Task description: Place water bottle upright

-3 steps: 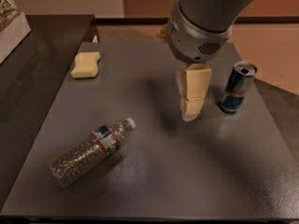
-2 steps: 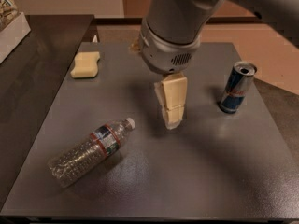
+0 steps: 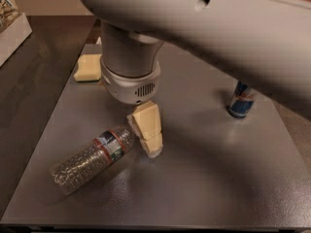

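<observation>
The hand (image 3: 150,147) hangs low over the middle of the grey desk (image 3: 204,178), its tip still above the surface; whether it is open or closed I cannot tell. At front left the bottle (image 3: 92,159) lies on its side, base toward the near left corner, neck pointing up-right right against the hand, its cap hidden there. Behind it, at back left, sits a yellow block (image 3: 89,67), perhaps a sponge. Far right, a blue-and-silver can (image 3: 241,99) stands upright, partly behind the arm.
</observation>
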`<state>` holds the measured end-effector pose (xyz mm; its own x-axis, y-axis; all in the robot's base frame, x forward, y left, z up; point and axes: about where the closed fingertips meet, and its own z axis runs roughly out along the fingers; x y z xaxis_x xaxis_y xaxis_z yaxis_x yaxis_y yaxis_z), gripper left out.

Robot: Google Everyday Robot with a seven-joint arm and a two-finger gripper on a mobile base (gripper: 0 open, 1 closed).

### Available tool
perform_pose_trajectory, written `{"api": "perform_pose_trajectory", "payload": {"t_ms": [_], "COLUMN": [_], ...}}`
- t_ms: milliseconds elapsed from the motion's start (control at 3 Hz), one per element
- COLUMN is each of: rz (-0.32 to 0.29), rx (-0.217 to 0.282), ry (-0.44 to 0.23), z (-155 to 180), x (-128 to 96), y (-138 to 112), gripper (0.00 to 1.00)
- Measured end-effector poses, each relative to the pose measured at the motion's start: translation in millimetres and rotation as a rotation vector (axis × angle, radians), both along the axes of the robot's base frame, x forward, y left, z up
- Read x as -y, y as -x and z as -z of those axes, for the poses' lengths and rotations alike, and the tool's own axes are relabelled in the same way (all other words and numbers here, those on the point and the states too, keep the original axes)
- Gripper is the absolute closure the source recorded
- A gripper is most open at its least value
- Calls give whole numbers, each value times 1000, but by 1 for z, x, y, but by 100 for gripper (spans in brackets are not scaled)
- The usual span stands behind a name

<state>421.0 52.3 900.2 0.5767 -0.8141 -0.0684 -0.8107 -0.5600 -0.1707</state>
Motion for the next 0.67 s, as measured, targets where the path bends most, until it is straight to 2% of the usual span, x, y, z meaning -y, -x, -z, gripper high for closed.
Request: {"api": "perform_pose_trajectory", "payload": {"t_ms": [667], "rz": [-73], "rx": [-50], "ry": [39], "z": [30], "x": [-40], "y": [28], "gripper": [0]}}
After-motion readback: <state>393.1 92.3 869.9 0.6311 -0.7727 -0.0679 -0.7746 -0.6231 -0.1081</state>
